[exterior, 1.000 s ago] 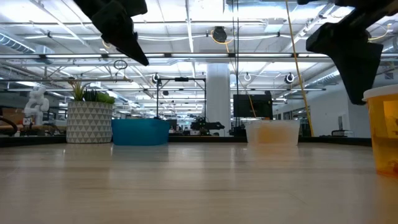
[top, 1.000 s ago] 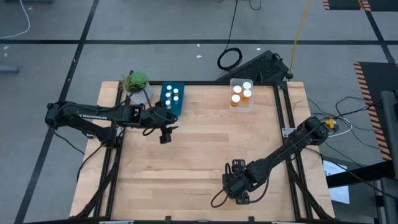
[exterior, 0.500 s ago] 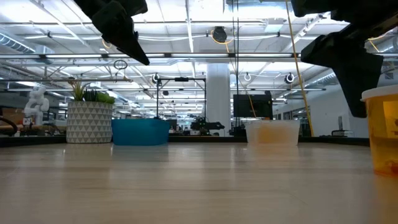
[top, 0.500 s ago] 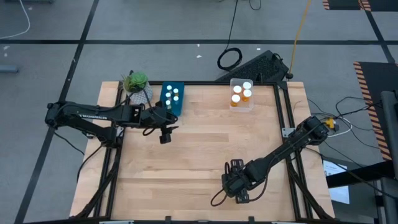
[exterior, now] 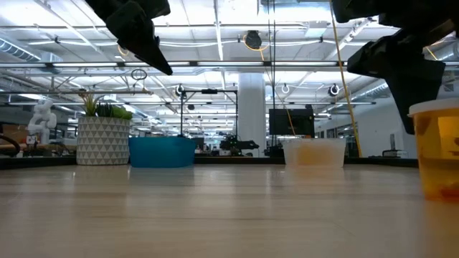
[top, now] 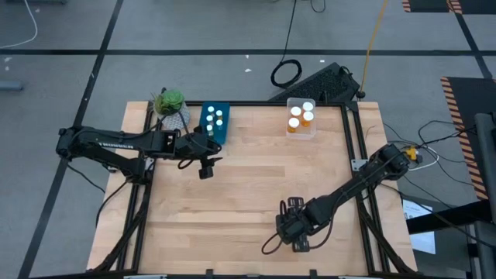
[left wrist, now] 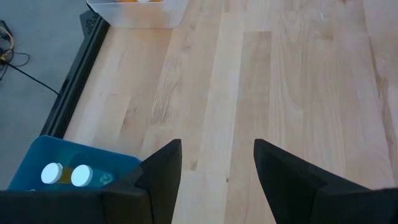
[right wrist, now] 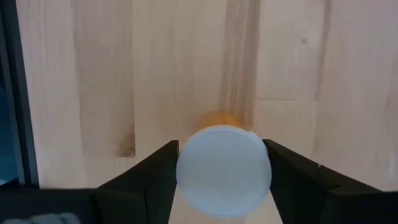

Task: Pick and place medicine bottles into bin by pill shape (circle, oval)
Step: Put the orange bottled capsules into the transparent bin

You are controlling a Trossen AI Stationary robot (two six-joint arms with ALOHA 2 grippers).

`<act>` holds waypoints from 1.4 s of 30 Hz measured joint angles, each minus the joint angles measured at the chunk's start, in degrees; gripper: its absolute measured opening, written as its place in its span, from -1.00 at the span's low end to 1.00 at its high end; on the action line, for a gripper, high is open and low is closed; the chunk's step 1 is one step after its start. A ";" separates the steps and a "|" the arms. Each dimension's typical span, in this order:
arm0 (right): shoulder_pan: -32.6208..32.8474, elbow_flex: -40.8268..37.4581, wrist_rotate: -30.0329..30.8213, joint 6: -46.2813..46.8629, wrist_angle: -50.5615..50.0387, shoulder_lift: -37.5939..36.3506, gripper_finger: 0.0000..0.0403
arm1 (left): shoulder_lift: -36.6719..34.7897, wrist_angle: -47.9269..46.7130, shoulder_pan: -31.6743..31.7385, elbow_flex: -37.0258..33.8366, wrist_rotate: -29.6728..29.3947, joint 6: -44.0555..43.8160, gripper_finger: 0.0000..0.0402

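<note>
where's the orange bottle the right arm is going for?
High view: near the table's front edge, between the right gripper's fingers. The orange bottle stands upright on the wood.

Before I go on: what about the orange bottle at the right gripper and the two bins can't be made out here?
- Orange bottle with white cap: high view, right gripper covers it; low view, frame edge cuts it.
- Pill shape: too small anywhere.
- Grip contact: wrist view shows fingers flanking the cap; touching unclear.
- Clear bin: contents blurred, low view.
- Blue bin: cropped, left wrist view.

No text, label or number is legible on anything here.
</note>
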 joint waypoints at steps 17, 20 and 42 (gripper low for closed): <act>-16.35 0.01 0.02 -2.08 -8.47 -13.82 0.04 | 0.00 2.98 0.00 0.02 0.17 0.11 0.02; -22.01 0.01 0.07 -4.78 -10.71 -17.60 0.04 | 0.00 3.02 0.00 0.02 0.33 0.52 0.02; -68.39 2.13 -0.05 -38.90 -18.77 -24.25 0.04 | 0.13 4.07 0.00 0.02 1.11 1.01 0.02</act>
